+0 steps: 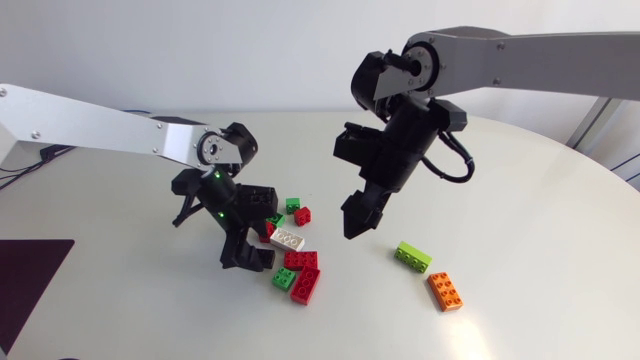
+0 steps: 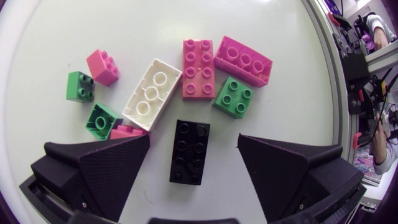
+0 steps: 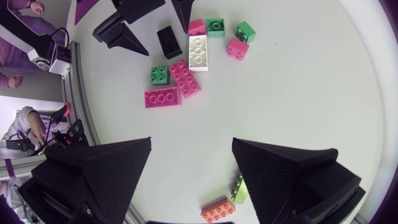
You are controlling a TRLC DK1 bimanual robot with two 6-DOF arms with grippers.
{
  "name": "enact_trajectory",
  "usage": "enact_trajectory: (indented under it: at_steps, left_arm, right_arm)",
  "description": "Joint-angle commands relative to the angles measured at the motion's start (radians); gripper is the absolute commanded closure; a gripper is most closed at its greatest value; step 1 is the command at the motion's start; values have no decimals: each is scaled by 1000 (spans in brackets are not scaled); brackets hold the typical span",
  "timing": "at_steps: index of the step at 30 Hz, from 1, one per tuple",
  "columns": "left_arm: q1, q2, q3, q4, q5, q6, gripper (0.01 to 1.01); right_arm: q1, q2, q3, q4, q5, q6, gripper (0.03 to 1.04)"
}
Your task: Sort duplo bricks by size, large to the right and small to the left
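head view: the left end effector (image 1: 246,250) hangs low over the left side of a mixed heap (image 1: 298,262) at the middle of the bench (image 1: 520,200). the right end effector (image 1: 357,214) hovers higher, between the heap and two large bricks lying to the right, a lime brick (image 1: 412,256) and an orange brick (image 1: 445,290). no box or tray shows, so the piles lie straight on the bench.

left wrist view: the left end effector is spread wide. a black long brick (image 2: 189,152) lies between its fingers, and as far as i can tell neither finger touches it. just beyond it lie a white long brick (image 2: 152,94), two more long ones, and several small squares.

right wrist view: the right end effector is spread and holds nothing. the lime and orange bricks are just under it, and the heap is far ahead.

the step in hand looks like picking the black brick. the next move calls for coming down and pinching its long sides. being large, it should go right.
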Motion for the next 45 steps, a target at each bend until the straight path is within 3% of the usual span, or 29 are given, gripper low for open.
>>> enact_trajectory:
  at_steps: [1, 12, 25, 30, 36, 45]
  left_arm:
    - [7, 32, -11, -10, 1, -2, 44]
    - [46, 9, -46, -11, -1, 3, 43]
    - [34, 17, -117, 94, -1, -16, 52]
    - [25, 51, -123, 137, -32, -36, 151]
    - [23, 75, -114, 154, -39, -62, 707]
    - [31, 25, -111, 128, -45, -62, 759]
  right_arm:
    - [-6, -25, -21, 5, -10, -24, 126]
    - [0, -42, -38, 8, -13, -16, 126]
    - [5, -42, -48, 15, -13, -11, 126]
    - [5, -40, -62, 26, -13, -8, 126]
    - [3, -40, -62, 28, -13, -8, 126]
    - [11, -43, -61, 28, -13, -1, 126]
